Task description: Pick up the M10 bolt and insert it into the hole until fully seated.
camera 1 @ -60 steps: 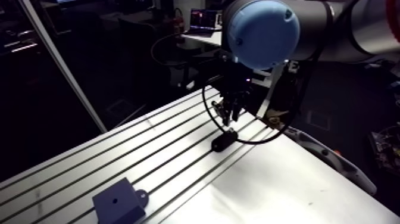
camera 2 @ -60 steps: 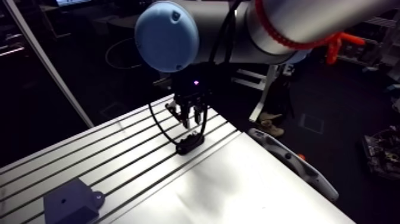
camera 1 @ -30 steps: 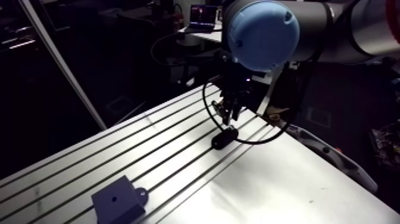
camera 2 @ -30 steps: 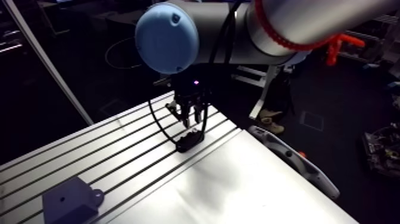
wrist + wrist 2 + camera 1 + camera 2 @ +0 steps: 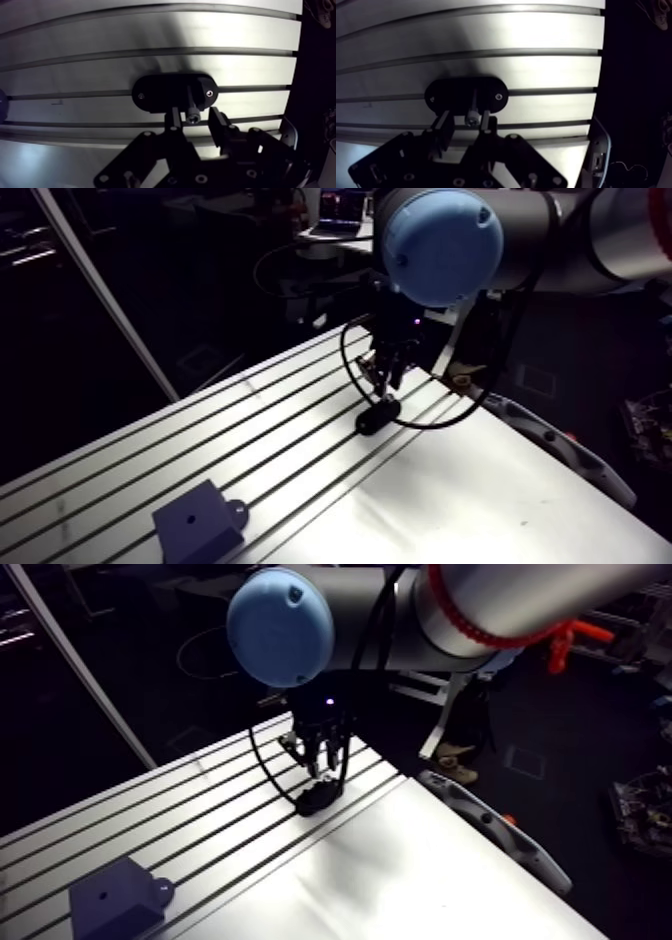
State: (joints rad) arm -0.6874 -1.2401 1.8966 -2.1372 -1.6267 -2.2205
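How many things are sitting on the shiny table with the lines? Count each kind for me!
Small metal bolt, standing in the holder between the gripper's fingers: 1
Black oval holder: 1
Dark blue block with a hole in its top: 1
Total: 3

The table point(image 5: 150, 35) is the brightest thing in the wrist view. Its aluminium throws back a broad white glare just beyond the black oval holder point(image 5: 172, 92), fading to grey on either side of it. The holder is a flat dark shape, with only its screw heads point(image 5: 209, 92) catching light. On the near side of the holder, the gripper point(image 5: 194, 116) is a shadowed silhouette. The slots point(image 5: 150, 51) beyond the holder bow into curves. In the arm view a soft sheen surrounds the holder, and everything past the table edge is dim.
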